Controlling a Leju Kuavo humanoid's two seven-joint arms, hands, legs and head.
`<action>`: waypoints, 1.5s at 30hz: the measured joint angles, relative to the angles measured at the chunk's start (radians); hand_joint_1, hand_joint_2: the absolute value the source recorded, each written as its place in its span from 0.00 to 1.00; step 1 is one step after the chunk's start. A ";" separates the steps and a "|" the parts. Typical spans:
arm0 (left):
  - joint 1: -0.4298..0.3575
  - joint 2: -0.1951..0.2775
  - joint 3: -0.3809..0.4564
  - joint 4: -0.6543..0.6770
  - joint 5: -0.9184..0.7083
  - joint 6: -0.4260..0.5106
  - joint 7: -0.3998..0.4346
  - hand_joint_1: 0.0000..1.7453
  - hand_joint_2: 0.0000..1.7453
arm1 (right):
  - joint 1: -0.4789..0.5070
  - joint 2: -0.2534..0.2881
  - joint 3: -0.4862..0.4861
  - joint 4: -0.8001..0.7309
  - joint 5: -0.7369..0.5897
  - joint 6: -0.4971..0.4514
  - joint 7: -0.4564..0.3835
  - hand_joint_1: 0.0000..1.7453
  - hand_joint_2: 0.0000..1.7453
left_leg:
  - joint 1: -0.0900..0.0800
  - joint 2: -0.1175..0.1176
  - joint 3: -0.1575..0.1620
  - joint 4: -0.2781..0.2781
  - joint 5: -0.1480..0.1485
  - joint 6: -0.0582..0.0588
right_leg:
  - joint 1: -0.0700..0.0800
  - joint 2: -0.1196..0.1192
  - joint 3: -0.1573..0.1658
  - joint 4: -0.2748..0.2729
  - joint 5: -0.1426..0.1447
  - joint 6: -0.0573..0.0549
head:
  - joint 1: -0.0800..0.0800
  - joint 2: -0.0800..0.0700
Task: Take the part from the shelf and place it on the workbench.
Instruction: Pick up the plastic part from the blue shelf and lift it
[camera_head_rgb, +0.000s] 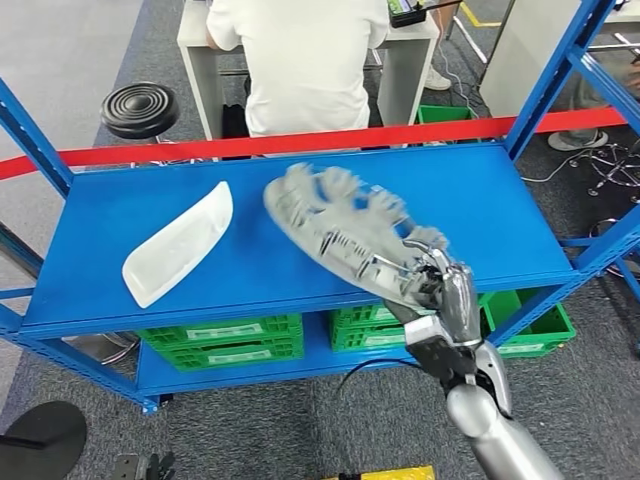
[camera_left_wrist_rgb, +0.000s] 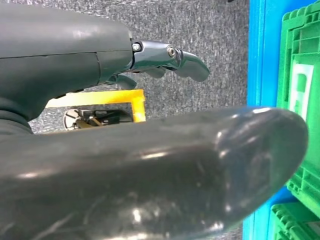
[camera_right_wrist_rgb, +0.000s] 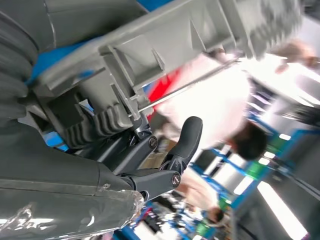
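Observation:
My right hand grips the near end of a long grey ribbed plastic part, which is lifted and tilted over the blue shelf. Close up in the right wrist view, the grey part runs across my right hand, whose fingers curl under it. A white curved part lies flat on the left side of the shelf. My left hand hangs low beside the shelf frame, with its fingers apart and nothing in them.
A red tape stretches behind the shelf. A person in a white shirt sits at a desk beyond it. Green crates fill the lower shelf level. A black stool stands at the back left.

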 joint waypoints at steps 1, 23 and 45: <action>0.000 0.000 0.000 0.000 0.001 0.000 0.000 0.00 0.00 | 0.013 0.002 -0.002 -0.032 -0.006 0.004 -0.006 1.00 1.00 | -0.001 0.000 0.006 0.000 -0.005 -0.005 | 0.000 0.000 0.033 -0.068 0.033 -0.001 | 0.001 0.000; -0.003 0.004 0.005 0.000 0.005 0.013 -0.024 0.00 0.00 | 0.103 0.046 -0.006 -0.296 -0.348 0.207 -0.210 1.00 1.00 | -0.007 0.001 0.000 -0.008 0.005 -0.005 | 0.008 0.007 0.092 -0.168 0.035 -0.014 | -0.010 0.000; 0.003 0.000 0.027 0.000 0.016 -0.022 0.033 0.00 0.00 | 0.130 0.100 0.102 -0.422 -0.733 0.711 -0.152 1.00 1.00 | -0.007 0.001 -0.068 0.212 -0.108 -0.041 | 0.008 0.006 0.098 -0.187 0.063 -0.053 | -0.010 0.000</action>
